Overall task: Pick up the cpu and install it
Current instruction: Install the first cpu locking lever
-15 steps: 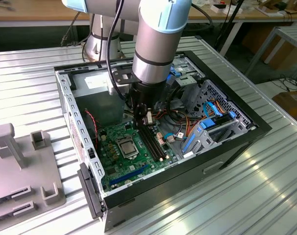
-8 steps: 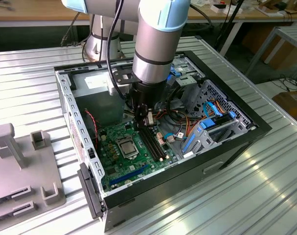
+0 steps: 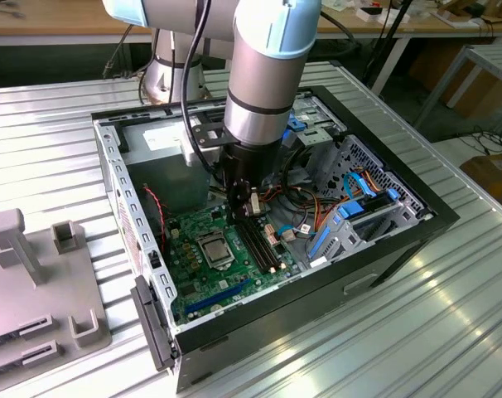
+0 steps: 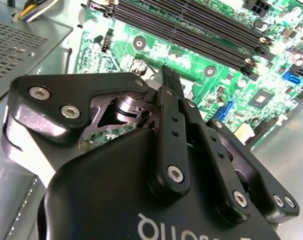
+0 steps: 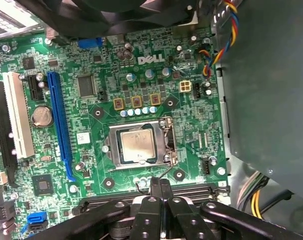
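cpu sits in its socket | pincer pressed together, empty, above memory slots beside it

Bright daylight streaked glare across the ribbed metal table toward four o'clock. The case interior sat shadowed, and the second wrist view blurred nearby.

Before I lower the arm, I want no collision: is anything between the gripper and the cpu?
Nothing visible. The cpu lies uncovered in its socket, and the gripper hangs beside it over the memory slots.
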You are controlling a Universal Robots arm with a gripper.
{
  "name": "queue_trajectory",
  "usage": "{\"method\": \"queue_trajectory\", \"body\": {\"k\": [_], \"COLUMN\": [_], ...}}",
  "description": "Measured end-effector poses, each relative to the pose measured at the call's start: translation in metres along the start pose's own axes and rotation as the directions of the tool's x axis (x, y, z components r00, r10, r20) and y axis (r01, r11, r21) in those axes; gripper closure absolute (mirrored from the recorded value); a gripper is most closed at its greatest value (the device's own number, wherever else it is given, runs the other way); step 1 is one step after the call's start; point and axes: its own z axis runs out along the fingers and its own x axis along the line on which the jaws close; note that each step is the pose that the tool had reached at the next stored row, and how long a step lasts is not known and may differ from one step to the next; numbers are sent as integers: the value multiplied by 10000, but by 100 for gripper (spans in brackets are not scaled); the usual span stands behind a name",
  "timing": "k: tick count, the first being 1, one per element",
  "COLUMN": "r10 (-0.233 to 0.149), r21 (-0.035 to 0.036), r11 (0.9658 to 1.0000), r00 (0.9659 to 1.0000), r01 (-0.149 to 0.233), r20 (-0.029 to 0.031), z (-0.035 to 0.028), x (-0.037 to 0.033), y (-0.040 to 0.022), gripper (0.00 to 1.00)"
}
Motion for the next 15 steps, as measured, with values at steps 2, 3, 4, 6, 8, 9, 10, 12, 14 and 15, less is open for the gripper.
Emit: {"method": "queue_trajectory", "body": {"k": [2, 3, 4, 6, 8, 9, 10, 12, 14, 15], "r10": [-31, -36, -45, -63, -81, -89, -96, -109, -118, -119], "r21": [4, 6, 6, 10, 12, 12, 14, 14, 15, 15], "r11": [10000, 10000, 10000, 10000, 10000, 10000, 10000, 9999, 9999, 9999], "r00": [10000, 10000, 10000, 10000, 10000, 10000, 10000, 9999, 9999, 9999], "r01": [31, 36, 45, 63, 81, 89, 96, 109, 118, 119], "r20": [-1, -1, 0, 2, 1, 1, 1, -1, 1, 1], "z": [5, 7, 8, 14, 21, 24, 26, 36, 47, 51], "x": [46, 59, 73, 100, 117, 125, 132, 152, 168, 174], "y": [-4, -6, -7, -11, -13, -14, -14, -17, -18, -19], "gripper": [89, 89, 89, 89, 89, 89, 89, 89, 89, 89]}}
